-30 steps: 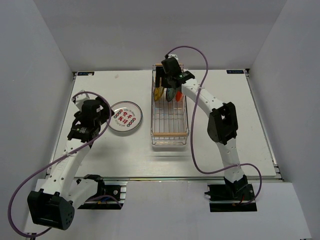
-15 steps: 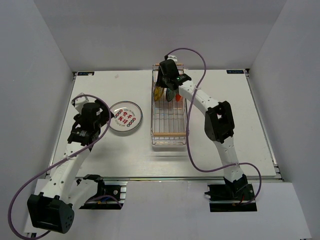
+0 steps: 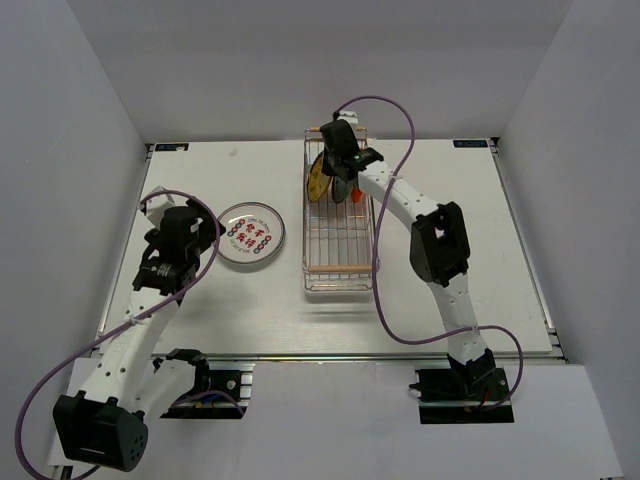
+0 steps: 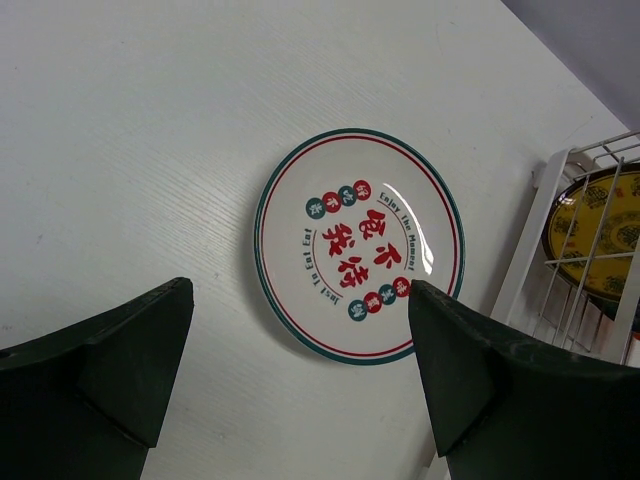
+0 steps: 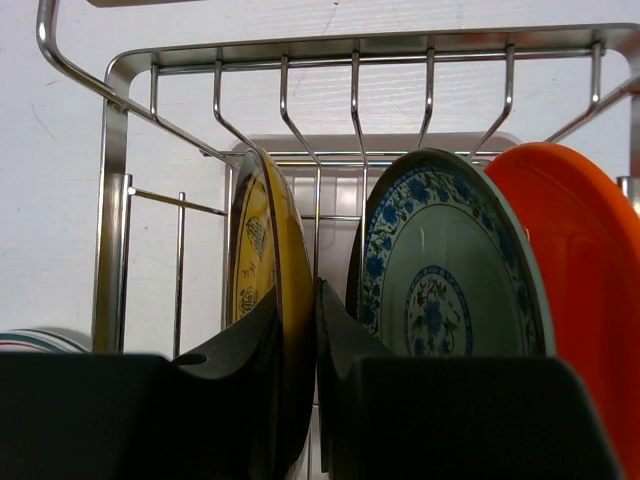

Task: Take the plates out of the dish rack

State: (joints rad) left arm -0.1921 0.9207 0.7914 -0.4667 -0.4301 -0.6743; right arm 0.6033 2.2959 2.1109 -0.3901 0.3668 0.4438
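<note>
In the right wrist view my right gripper is shut on the rim of the yellow patterned plate, which stands on edge in the dish rack. Beside it in the rack stand a teal plate and an orange-red plate. From above, the right gripper is at the far end of the rack, on the yellow plate. A white plate with red marks lies flat on the table. My left gripper hovers open just short of it, holding nothing.
The rack's wire end wall rises just behind the plates. In the top view the white plate lies left of the rack, with my left gripper beside it. White walls enclose the table.
My right gripper has shut on the yellow plate's rim after standing open over the rack's far end. The left arm has stayed in place beside the white plate.
</note>
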